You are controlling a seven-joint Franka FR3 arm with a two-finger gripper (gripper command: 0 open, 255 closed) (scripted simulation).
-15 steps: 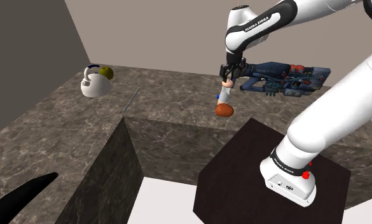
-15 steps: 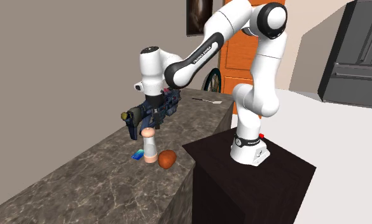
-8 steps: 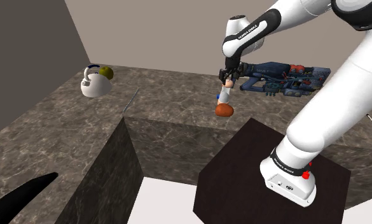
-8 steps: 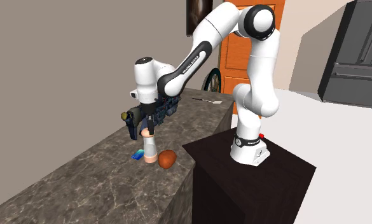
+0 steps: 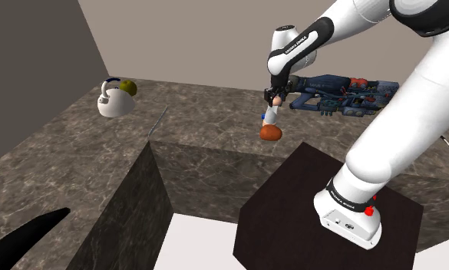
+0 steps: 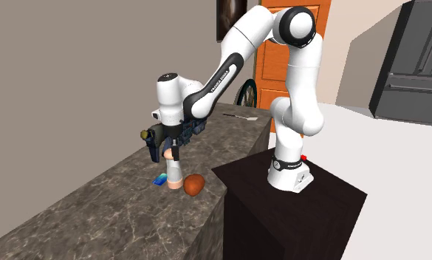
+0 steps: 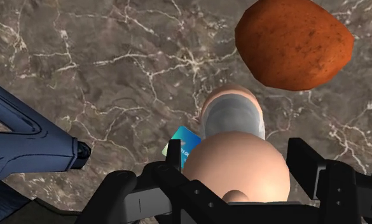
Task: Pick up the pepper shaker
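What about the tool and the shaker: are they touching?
Cannot tell. In the wrist view the tool straddles the shaker's rounded top so closely that neither contact nor a gap shows plainly.

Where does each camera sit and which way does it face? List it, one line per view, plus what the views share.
Shoulder view: beside and behind the stand, looking down across the counter; shows the arm reaching to the pepper shaker.
Second exterior view: off the counter's end, looking along it; shows the whole arm on its stand.
Wrist view: on the hand, looking down at the pepper shaker; shows both black fingers flanking its top.
Shared: pepper shaker and brown lump appear in all three.
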